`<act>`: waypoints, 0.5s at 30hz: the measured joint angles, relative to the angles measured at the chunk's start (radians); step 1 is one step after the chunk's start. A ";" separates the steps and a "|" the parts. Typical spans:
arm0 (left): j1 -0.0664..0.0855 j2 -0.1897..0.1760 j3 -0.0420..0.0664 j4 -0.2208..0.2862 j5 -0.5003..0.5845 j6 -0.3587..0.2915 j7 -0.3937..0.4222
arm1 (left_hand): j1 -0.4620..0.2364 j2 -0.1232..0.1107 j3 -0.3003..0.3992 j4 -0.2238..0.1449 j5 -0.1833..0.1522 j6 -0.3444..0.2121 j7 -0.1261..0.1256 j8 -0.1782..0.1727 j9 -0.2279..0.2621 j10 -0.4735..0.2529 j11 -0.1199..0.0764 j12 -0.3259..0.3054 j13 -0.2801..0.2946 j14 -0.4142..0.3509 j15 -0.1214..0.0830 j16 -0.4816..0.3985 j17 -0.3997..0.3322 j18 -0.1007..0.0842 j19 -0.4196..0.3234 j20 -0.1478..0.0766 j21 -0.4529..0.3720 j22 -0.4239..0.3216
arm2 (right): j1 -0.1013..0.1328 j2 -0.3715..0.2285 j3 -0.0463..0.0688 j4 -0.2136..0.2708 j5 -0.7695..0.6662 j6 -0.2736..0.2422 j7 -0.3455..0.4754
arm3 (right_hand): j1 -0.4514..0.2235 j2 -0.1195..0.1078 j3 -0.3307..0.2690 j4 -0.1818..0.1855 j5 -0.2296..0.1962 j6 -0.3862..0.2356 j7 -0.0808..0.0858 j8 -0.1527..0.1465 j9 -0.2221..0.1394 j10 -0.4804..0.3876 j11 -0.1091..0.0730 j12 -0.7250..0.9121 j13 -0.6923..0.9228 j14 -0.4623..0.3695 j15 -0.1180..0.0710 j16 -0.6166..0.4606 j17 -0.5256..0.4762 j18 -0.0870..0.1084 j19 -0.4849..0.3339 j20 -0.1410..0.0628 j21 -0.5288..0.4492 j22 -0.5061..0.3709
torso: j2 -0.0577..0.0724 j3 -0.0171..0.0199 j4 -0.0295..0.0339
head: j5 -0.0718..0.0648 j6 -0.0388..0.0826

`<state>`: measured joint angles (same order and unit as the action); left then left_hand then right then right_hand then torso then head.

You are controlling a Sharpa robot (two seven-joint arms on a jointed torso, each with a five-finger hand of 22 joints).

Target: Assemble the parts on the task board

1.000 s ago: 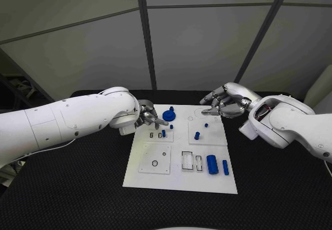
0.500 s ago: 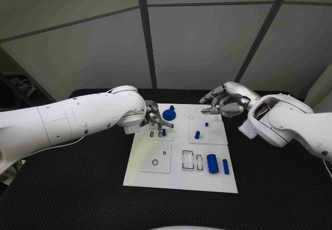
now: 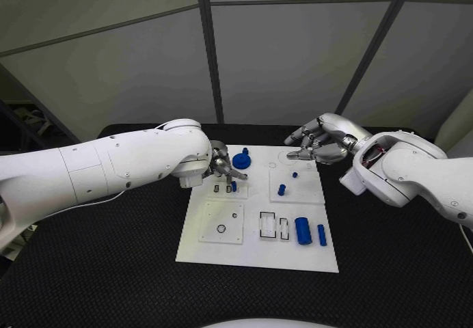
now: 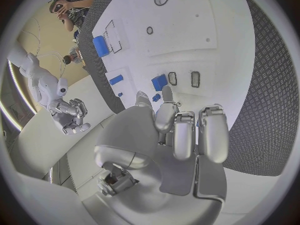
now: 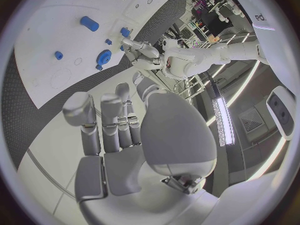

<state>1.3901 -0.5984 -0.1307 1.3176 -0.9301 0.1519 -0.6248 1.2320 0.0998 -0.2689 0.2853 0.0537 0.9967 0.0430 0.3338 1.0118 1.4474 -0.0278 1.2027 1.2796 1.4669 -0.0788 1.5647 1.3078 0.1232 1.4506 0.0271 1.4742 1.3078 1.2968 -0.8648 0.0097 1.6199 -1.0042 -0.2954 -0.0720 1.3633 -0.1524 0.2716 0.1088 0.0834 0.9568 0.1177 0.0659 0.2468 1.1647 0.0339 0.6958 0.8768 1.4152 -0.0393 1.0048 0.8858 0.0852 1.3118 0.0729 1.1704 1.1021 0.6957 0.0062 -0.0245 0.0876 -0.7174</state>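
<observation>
Hovering over the task board (image 3: 258, 236), the left hand (image 3: 219, 169) holds nothing, a small blue part (image 3: 234, 186) beneath its fingertips, presumably for insertion. Right hand (image 3: 314, 147) waits, fingers loosely curled, holding nothing.

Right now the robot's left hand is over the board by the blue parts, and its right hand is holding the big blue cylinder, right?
Not quite. The right hand holds nothing; the big blue cylinder lies on the task board near its front edge, as the head view shows. The left hand is indeed over the board.
</observation>
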 measured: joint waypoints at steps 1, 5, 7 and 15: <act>0.000 0.002 -0.001 -0.001 -0.001 0.002 -0.001 | 0.002 -0.002 0.000 0.000 0.000 0.000 0.000 0.000 0.000 0.000 0.000 0.000 0.000 0.000 0.000 0.000 0.000 0.000 0.000 0.000 0.000 0.000 | 0.000 0.001 0.000 -0.001 0.000 0.000 0.000 | 0.000 0.000 0.000 0.000 0.000 0.000 0.000 0.000 0.000 0.000 0.000 0.000 0.000 0.000 0.000 0.000 0.000 0.000 0.000 0.000 0.000 0.000 | 0.000 0.0001 0.0001 | 0.000 -0.001; 0.000 0.006 -0.005 -0.005 -0.002 0.008 -0.003 | 0.005 -0.005 0.000 0.000 0.000 0.000 0.000 -0.005 0.000 0.000 0.000 0.000 0.000 0.000 0.000 0.000 0.000 0.000 0.000 0.000 0.000 0.000 | 0.000 0.003 0.000 -0.003 0.000 0.000 -0.001 | 0.000 0.000 0.000 0.000 0.000 0.000 0.000 0.000 0.000 0.000 0.000 -0.005 -0.003 0.002 -0.002 0.000 0.000 0.000 0.000 0.000 0.000 -0.001 | 0.000 0.0002 0.0006 | 0.000 -0.003; 0.000 0.007 -0.006 -0.007 -0.003 0.012 -0.005 | 0.012 0.002 0.000 0.000 0.000 0.000 0.000 -0.005 0.000 0.000 0.000 0.002 0.000 0.000 0.000 0.000 0.000 0.000 0.000 0.000 0.000 0.000 | 0.000 0.004 0.000 -0.003 0.000 0.000 -0.001 | 0.000 0.000 0.000 0.000 0.000 0.000 0.000 0.000 0.000 0.000 0.000 -0.005 -0.004 0.004 -0.004 0.000 0.000 0.000 0.000 0.000 0.000 -0.001 | 0.000 0.0002 0.0006 | 0.000 -0.003; 0.000 0.009 -0.009 -0.011 -0.005 0.026 -0.010 | 0.015 -0.001 0.003 -0.003 0.000 0.000 0.000 -0.011 0.000 -0.003 0.003 0.005 0.000 0.000 0.000 0.000 0.000 0.000 0.000 0.000 0.000 0.000 | 0.000 0.006 0.000 -0.005 -0.001 0.000 -0.002 | 0.000 0.000 0.000 0.000 0.000 0.000 0.000 0.000 0.000 0.000 0.000 -0.005 -0.005 0.004 -0.004 0.000 0.002 0.000 0.004 -0.004 0.000 -0.001 | 0.000 0.0005 0.0007 | 0.000 -0.007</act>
<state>1.3902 -0.5896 -0.1394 1.3065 -0.9348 0.1778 -0.6344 1.2467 0.0986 -0.2661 0.2825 0.0537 0.9968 0.0429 0.3226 1.0117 1.4440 -0.0246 1.2079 1.2795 1.4669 -0.0788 1.5647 1.3077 0.1231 1.4506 0.0271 1.4742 1.3077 1.2968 -0.8590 0.0097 1.6153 -1.0048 -0.2951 -0.0735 1.3633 -0.1524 0.2716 0.1087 0.0834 0.9568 0.1177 0.0659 0.2467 1.1648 0.0339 0.6912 0.8723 1.4188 -0.0430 1.0048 0.8880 0.0852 1.3153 0.0693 1.1704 1.1008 0.6954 0.0067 -0.0239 0.0871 -0.7240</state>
